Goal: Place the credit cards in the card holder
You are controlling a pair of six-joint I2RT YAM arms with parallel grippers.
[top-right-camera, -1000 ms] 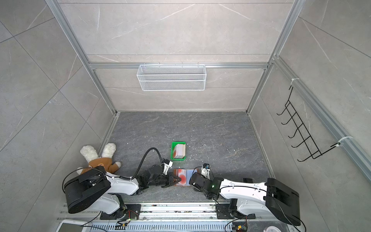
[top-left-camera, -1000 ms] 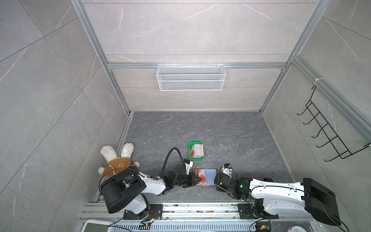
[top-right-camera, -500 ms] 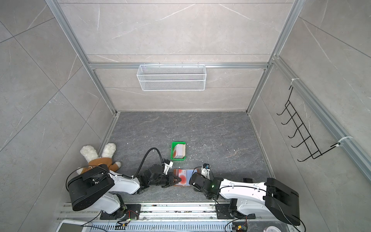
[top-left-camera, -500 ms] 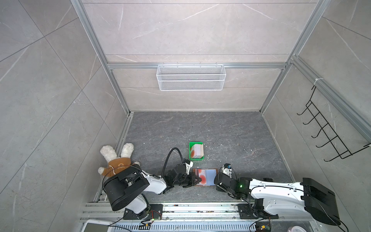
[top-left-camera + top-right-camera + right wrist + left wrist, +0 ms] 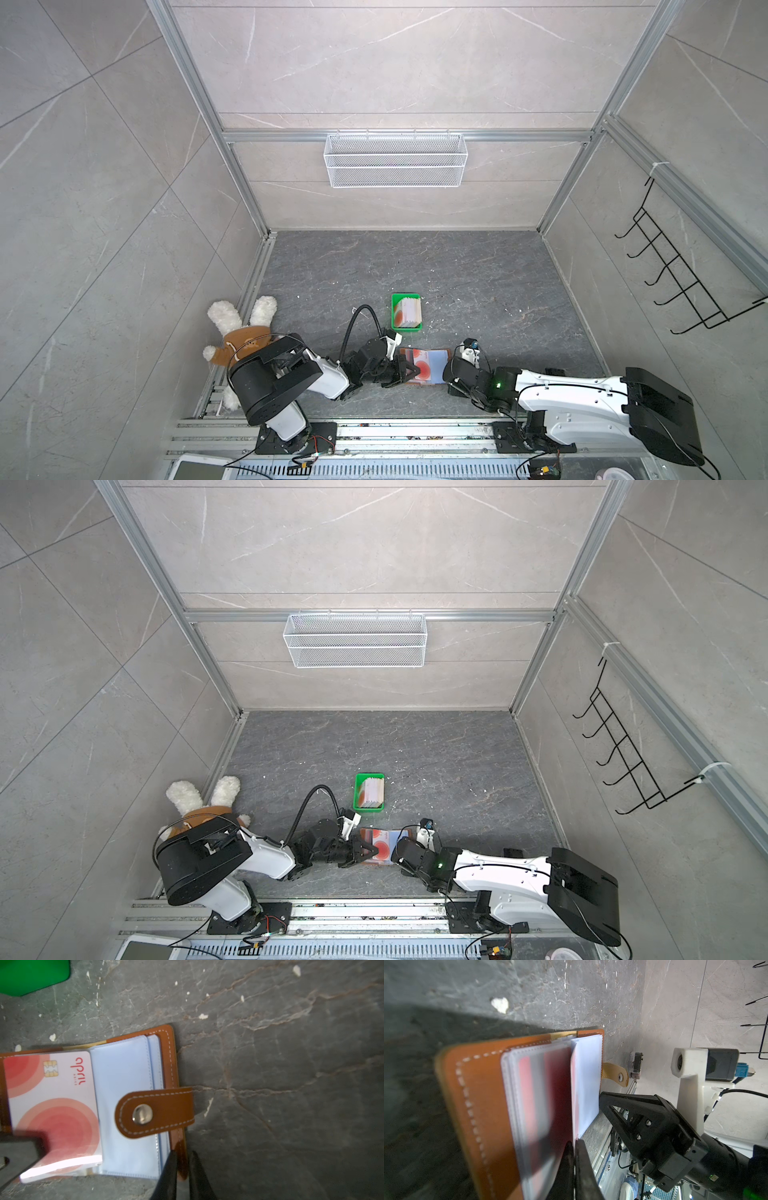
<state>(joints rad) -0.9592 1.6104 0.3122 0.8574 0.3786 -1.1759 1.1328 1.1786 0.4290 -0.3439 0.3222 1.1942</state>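
Note:
The card holder (image 5: 437, 365) (image 5: 397, 840) lies open on the floor between the arms, tan cover (image 5: 477, 1095) down and bluish sleeves (image 5: 124, 1076) up. My left gripper (image 5: 574, 1144) (image 5: 409, 371) (image 5: 370, 851) is shut on the edge of one credit card (image 5: 54, 1105) (image 5: 558, 1084), which lies tilted over the holder's left page. I cannot tell whether it sits inside a sleeve. My right gripper (image 5: 182, 1157) (image 5: 448, 371) (image 5: 397, 852) is shut on the holder's right cover edge, beside the snap strap (image 5: 164, 1109). More credit cards (image 5: 409, 312) (image 5: 371, 791) stand in a stack beyond the holder.
The stacked cards sit in a small green tray (image 5: 395, 311) (image 5: 358, 791) (image 5: 31, 974). A plush rabbit (image 5: 241, 328) lies by the left wall. A white wire basket (image 5: 395, 160) hangs on the back wall, a black hook rack (image 5: 681, 282) on the right wall.
The left arm's rear links have shifted slightly. The left gripper and the held card have moved slightly to the right; the right gripper and the card holder stay where they were.

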